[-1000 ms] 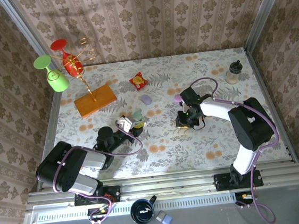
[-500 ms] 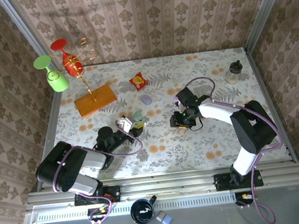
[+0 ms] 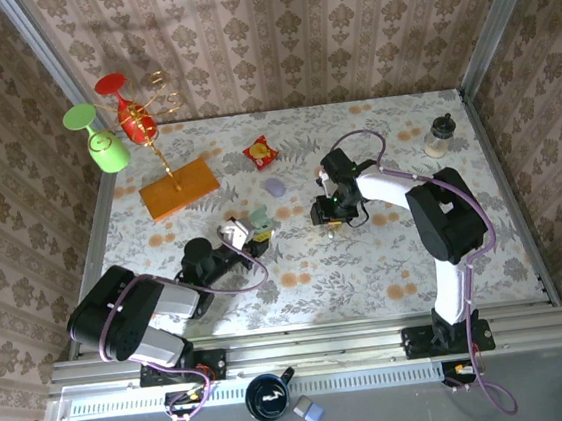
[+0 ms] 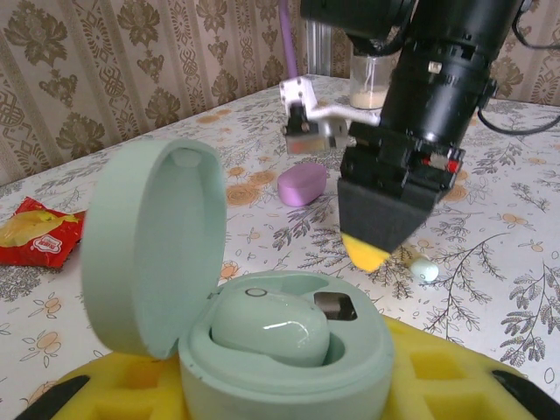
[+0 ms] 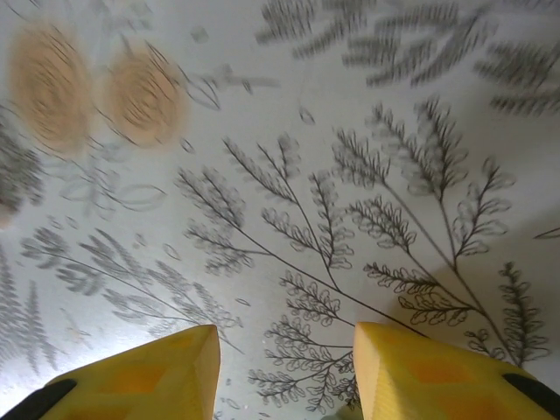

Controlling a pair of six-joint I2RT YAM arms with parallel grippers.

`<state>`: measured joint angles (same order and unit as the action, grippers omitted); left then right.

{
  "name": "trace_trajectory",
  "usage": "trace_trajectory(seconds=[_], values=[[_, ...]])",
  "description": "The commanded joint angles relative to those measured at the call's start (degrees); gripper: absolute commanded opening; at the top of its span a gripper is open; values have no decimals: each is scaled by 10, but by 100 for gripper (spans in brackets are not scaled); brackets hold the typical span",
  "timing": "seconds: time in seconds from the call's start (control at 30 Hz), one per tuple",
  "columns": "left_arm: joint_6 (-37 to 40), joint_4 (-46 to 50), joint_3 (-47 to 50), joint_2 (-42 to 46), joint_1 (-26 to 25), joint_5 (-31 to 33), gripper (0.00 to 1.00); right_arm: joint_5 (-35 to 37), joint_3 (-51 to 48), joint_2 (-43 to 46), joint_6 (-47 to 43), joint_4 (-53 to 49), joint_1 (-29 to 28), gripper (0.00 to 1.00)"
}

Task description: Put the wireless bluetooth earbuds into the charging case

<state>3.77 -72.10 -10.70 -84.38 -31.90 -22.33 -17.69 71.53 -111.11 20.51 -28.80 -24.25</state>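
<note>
The left claw (image 3: 247, 230) is clamped on the mint charging case (image 4: 289, 372), its lid (image 4: 153, 249) thrown back, probably to keep the case steady and the free seat open for loading; a seated earbud (image 4: 269, 328) fills one side. The right claw (image 4: 368, 253) hangs from an arm stretched toward mid-surface (image 4: 507, 227), wrist pointing straight down, fingers spread around nothing, with the loose earbud (image 4: 424, 269) lying just beside its tips

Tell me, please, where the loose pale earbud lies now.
In the left wrist view the loose earbud lies on the table, right of centre, just beside the yellow tip of the right gripper and beyond the open mint case.
</note>
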Motion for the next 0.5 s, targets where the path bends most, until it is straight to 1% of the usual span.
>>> trace_trajectory(seconds=[0.0, 0.27, 0.33, 0.47], values=[[13, -12, -11, 4, -4, -9, 27, -23, -21, -2, -23, -28, 0, 46], [12, -12, -13, 1, -8, -11, 26, -12, -109, 55, -26, -23, 4, 45], [12, -12, -13, 1, -8, -11, 27, -17, -121, 64, -23, -23, 4, 44], [13, -13, -13, 1, -9, -11, 26, -42, -143, 83, -15, 13, 4, 43]])
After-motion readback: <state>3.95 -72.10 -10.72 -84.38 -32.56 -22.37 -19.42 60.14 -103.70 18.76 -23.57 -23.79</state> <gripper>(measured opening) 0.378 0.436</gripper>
